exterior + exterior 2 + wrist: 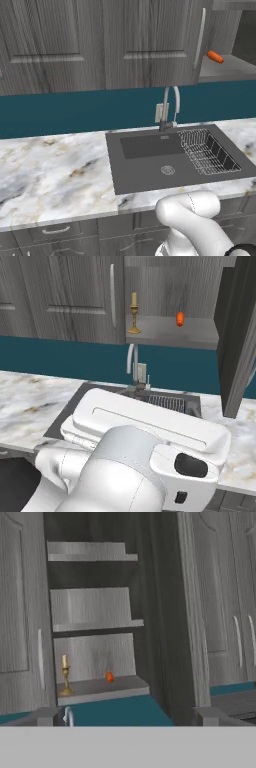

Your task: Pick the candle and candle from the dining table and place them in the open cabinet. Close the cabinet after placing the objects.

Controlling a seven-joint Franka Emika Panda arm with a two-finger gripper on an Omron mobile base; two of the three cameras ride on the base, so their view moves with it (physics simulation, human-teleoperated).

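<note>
We read no writing anywhere; inside the open cabinet (172, 333), a brass-gold candle (134, 313) stands left of an orange-red object (180, 318), our gripper (128, 719) wide and empty.

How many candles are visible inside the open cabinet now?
1: a brass-holder candle on the cabinet's bottom shelf, left of a small orange-red object. Another may be hidden.

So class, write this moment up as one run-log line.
brass candle: on lowest shelf of open cabinet | orange-red object: same shelf, apart | cabinet door: open | tool: open, empty
</note>
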